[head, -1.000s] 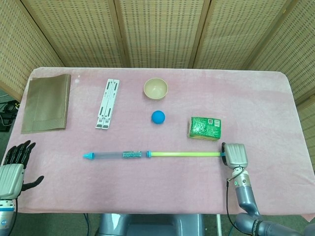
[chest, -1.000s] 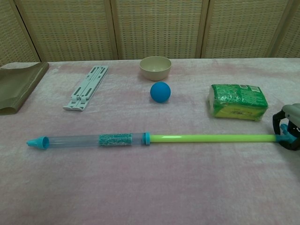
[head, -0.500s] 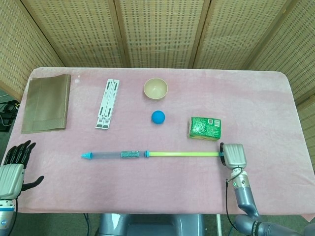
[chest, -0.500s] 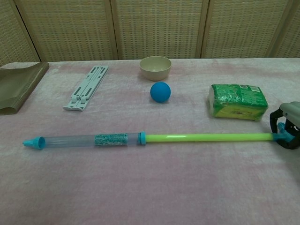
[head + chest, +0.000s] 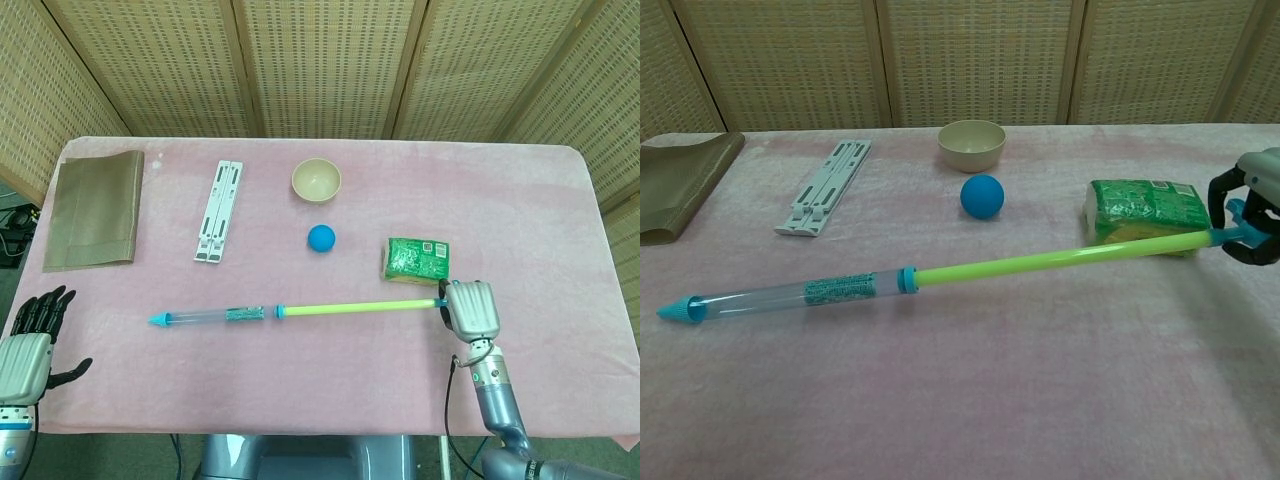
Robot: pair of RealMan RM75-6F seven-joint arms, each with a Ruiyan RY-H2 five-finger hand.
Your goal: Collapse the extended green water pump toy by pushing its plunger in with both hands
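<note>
The pump point(image 5: 300, 310) lies extended across the near half of the pink table point(image 5: 560, 200), running slightly uphill from its blue nozzle at the left to the handle at the right. Its clear barrel point(image 5: 790, 293) slants up off the cloth, and the green plunger rod point(image 5: 1050, 259) continues up toward the right hand point(image 5: 471, 309), which grips the blue handle at the rod's end; in the chest view the rod's far end seems to be lifted just in front of the green packet point(image 5: 1148, 211), though how high is hard to judge. The left hand point(image 5: 32, 335) sits at the near left edge of the table, holding nothing, fingers spread, well apart from the nozzle. Behind the pump are a blue ball point(image 5: 321, 237) and, beyond it, a bowl point(image 5: 316, 180). A white folding stand point(image 5: 218, 211) lies to the left of them, and a brown cloth point(image 5: 92, 210) lies near the left edge.
</note>
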